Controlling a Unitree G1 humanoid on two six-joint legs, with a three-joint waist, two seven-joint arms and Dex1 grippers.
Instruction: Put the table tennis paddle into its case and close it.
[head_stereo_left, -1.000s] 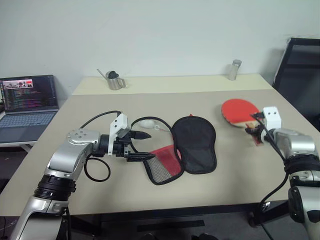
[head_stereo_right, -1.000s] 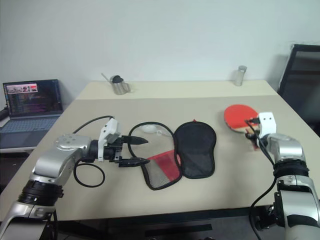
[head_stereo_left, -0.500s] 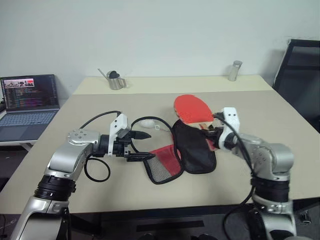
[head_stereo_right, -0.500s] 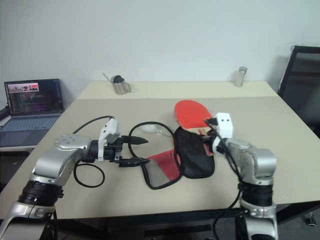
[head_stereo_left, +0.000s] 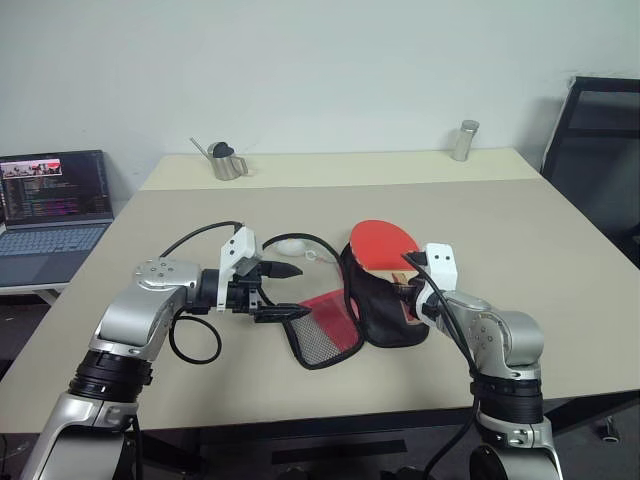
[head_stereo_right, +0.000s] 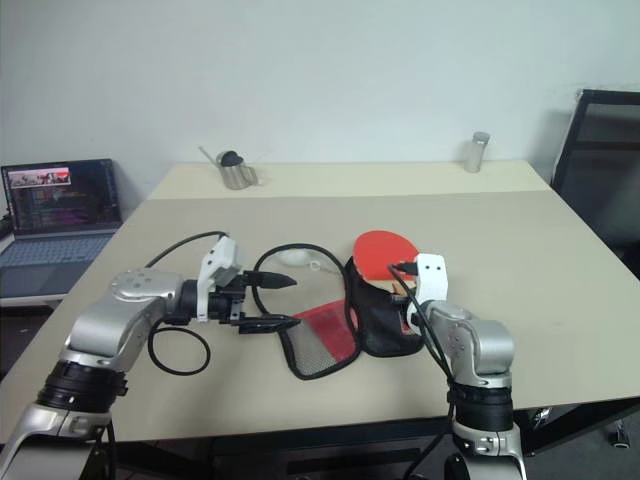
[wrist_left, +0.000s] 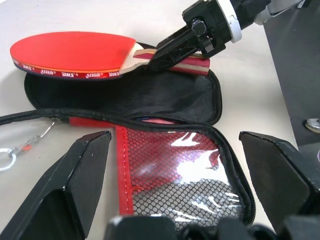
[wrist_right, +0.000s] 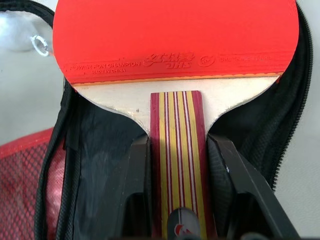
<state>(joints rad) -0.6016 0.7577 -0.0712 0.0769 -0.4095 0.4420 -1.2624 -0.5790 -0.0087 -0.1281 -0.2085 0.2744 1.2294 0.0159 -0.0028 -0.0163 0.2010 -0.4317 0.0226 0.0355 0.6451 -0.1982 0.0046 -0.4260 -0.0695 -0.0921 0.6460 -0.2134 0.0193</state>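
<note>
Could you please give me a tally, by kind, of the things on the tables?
Table tennis paddle: 1
Case: 1
Metal watering can: 1
Metal cylinder: 1
Laptop: 1
Small white object: 1
Total: 6

arms (head_stereo_left: 135, 315): silver | fingers (wrist_left: 75, 187): black | wrist cameras (head_stereo_left: 440, 265): white | cables (head_stereo_left: 190, 345): black

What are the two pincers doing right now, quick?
Left pincer: open, holding nothing, beside the case.
Right pincer: closed on the table tennis paddle handle, over the case.
</note>
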